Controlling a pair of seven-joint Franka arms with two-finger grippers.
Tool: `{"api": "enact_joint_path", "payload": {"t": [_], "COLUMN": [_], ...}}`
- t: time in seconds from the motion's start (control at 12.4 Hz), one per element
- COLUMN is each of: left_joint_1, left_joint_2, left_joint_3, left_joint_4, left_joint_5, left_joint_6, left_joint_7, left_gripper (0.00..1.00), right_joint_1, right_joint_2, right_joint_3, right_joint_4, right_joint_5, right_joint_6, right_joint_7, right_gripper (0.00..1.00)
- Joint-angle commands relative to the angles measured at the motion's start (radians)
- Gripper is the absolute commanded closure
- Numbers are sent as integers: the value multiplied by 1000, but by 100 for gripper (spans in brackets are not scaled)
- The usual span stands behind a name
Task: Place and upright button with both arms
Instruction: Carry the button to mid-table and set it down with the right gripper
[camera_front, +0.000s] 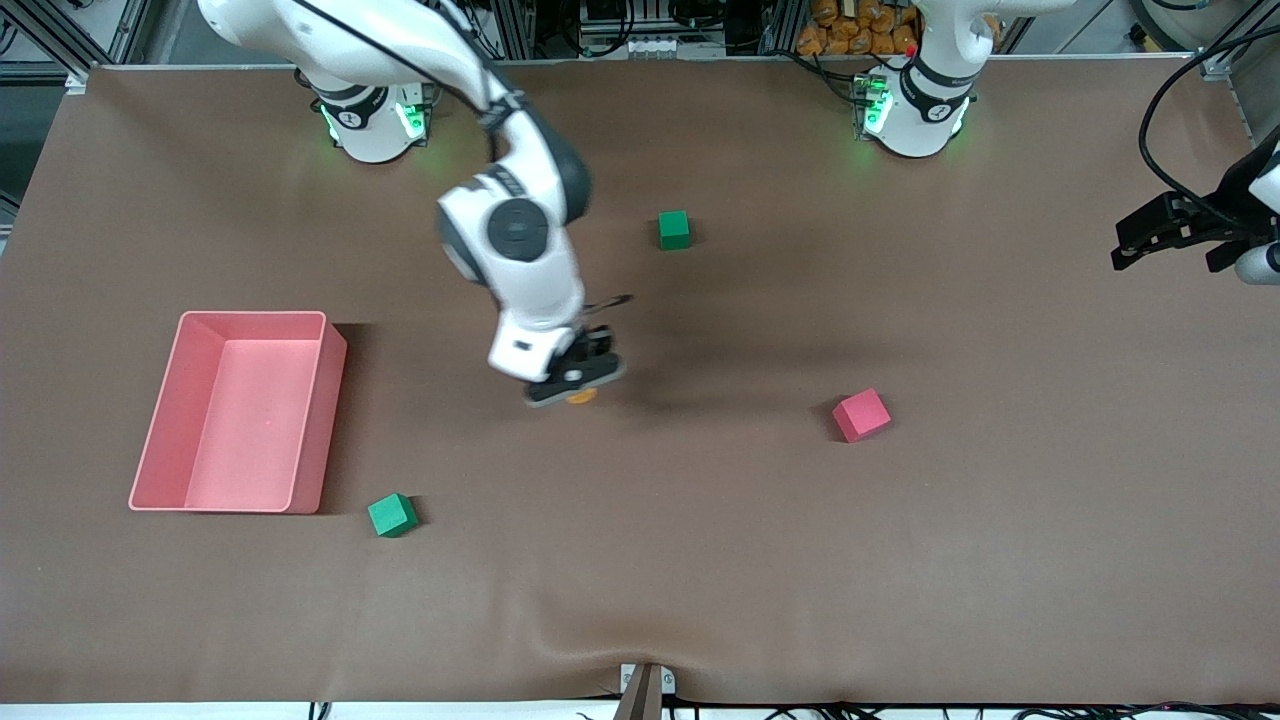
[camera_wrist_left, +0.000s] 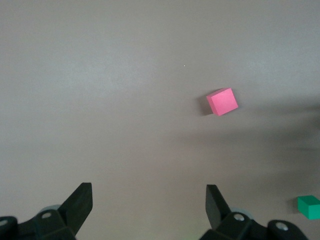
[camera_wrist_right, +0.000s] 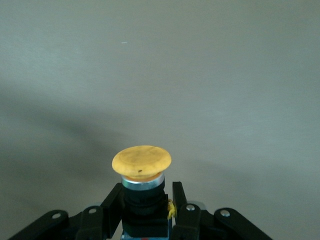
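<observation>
I am holding the button (camera_wrist_right: 141, 162) in my right gripper (camera_front: 578, 383) over bare mat at the table's (camera_front: 700, 560) middle. Nothing is crowding it: the pink cube (camera_front: 861, 415), both green cubes (camera_front: 674, 229) (camera_front: 392, 515) and the bin (camera_front: 240, 425) are sitting well apart.

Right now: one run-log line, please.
right gripper: shut on button, over mid-table | left gripper: open, waiting at left arm's table end | button: not placed
</observation>
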Motion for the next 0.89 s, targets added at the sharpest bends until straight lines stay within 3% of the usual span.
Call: {"api": "enact_joint_path", "payload": {"t": [0.0,0.32,0.81], "left_joint_1": [-1,-1,-2], "left_joint_2": [7,7,7], "left_joint_3": [0,-3,-3], "left_joint_4": [18,18,18], "left_joint_5": [-19,-18,-19], "left_joint_6": [-16,-16,-16], "left_joint_7": [4,6,7], "left_gripper": [0,0,0], "right_joint_1": [77,173,232], "right_joint_2": [145,246,375], "right_joint_3": [-15,-15,-22], "right_joint_4": [181,207,322], "right_joint_5": [-17,-17,-20], "right_joint_6": [11,210,218], "right_joint_7": [181,333,459], "right_gripper": [100,100,100]}}
